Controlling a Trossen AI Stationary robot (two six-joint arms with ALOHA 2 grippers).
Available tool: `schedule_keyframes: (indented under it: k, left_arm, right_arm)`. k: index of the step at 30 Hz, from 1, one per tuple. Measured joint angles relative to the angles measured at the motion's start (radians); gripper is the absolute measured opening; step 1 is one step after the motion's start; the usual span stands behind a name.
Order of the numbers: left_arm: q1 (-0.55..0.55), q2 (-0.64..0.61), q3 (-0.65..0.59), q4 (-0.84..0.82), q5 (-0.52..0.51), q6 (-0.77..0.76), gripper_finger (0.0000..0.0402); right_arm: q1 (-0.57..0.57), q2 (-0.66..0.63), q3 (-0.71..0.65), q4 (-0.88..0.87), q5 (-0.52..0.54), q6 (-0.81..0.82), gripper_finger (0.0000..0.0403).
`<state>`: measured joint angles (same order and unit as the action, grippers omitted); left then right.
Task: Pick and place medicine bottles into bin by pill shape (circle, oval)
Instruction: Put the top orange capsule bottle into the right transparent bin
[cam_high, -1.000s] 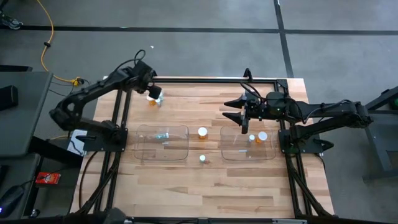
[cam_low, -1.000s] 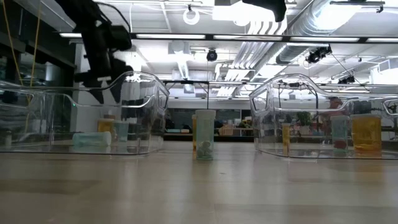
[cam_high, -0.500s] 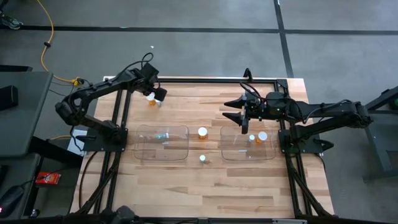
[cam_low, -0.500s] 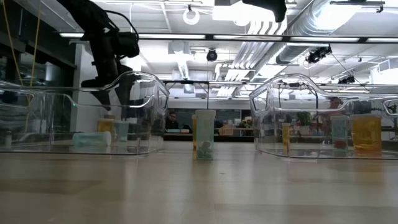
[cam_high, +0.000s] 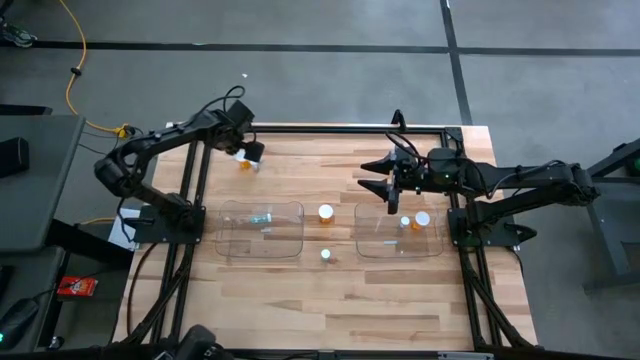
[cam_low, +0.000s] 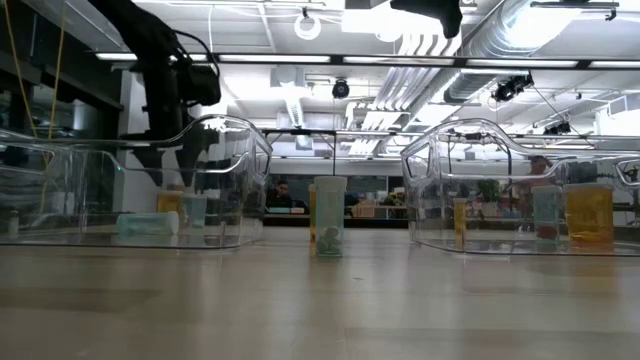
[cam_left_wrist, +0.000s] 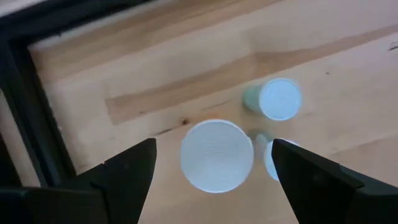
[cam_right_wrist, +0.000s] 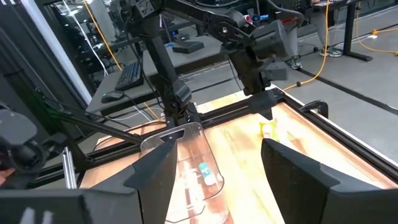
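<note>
Orange and teal medicine bottles stand in a small bunch right under the left gripper (cam_high: 250, 153), at the far left corner of the wooden table (cam_high: 340, 295). Its fingers are spread wide apart, one on each side of a big white cap (cam_left_wrist: 217, 155). A smaller teal bottle (cam_left_wrist: 274, 99) stands just past that cap. The arm looks ready to pick, so the next move is likely to go down and squeeze the capped bottle.

Nearer the front, the left bin (cam_high: 262, 230) holds one teal bottle lying down. Between the bins stand an orange bottle (cam_high: 326, 212) and a white-capped bottle (cam_high: 326, 255). The right bin (cam_high: 398, 233) holds two bottles. The right gripper (cam_high: 385, 182) waits above that bin's far edge, fingers apart and empty.
</note>
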<state>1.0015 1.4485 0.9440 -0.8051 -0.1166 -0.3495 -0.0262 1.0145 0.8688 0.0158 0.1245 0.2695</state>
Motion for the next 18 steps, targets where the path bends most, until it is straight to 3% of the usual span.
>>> schedule_keyframes:
  k: [18]
  left_arm:
    - [0.0,0.07,0.0,-0.014,0.018,-0.041,0.0297]
  right_arm:
    - [0.0,0.0,0.0,0.0,0.002,0.0,0.0226]
